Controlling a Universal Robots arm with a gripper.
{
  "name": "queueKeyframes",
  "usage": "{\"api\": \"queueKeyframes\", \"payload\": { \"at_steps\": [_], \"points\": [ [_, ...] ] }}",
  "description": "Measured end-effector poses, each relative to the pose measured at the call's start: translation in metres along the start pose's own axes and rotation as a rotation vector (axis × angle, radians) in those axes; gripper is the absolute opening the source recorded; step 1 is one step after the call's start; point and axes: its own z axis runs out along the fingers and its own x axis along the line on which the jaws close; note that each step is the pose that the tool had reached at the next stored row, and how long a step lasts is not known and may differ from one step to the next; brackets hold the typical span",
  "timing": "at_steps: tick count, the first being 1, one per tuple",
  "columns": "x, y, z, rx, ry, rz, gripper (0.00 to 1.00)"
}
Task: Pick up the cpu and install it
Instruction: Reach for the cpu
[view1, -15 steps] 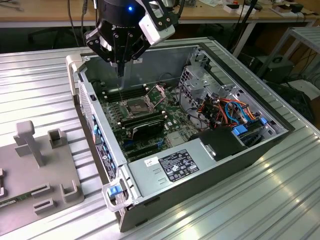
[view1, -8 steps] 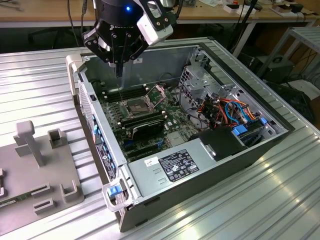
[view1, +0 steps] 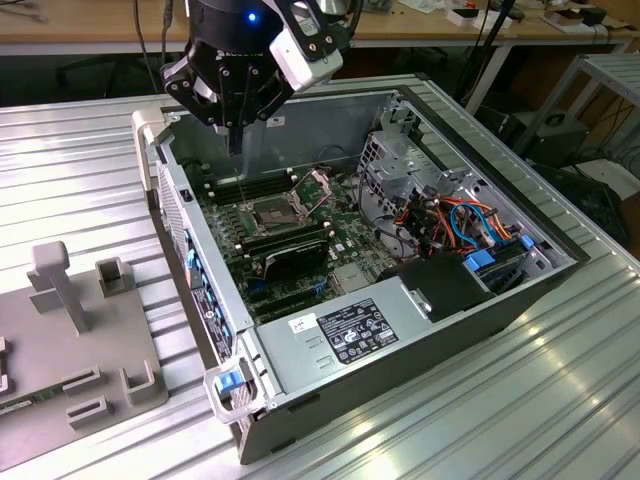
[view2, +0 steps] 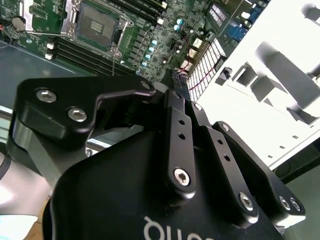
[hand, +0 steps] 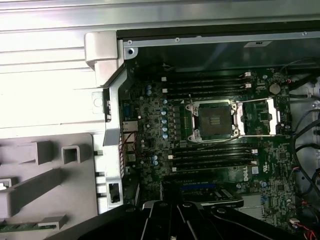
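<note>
the gripper (view1: 236, 145) hangs, fingers (view2: 176, 125) pinched together and seemingly empty, over the open, bare socket (hand: 215, 120) below it, so the cpu isn't seated and both steps look undone.

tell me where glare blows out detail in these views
Second wrist view: the pale grey plastic fixture tray is blown out to white; first wrist view: the ribbed silver metal table washes out; exterior view: that table carries soft bright streaks.
</note>
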Motion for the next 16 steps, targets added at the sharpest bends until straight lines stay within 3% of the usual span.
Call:
{"api": "queueKeyframes", "payload": {
  "at_steps": [7,16],
  "points": [
    [0.0034,-0.0003,-0.0001,0.0000,0.0000,0.000,0.11],
    [0.0133,-0.0010,-0.0003,0.0000,0.0000,0.000,0.11]
  ]
}}
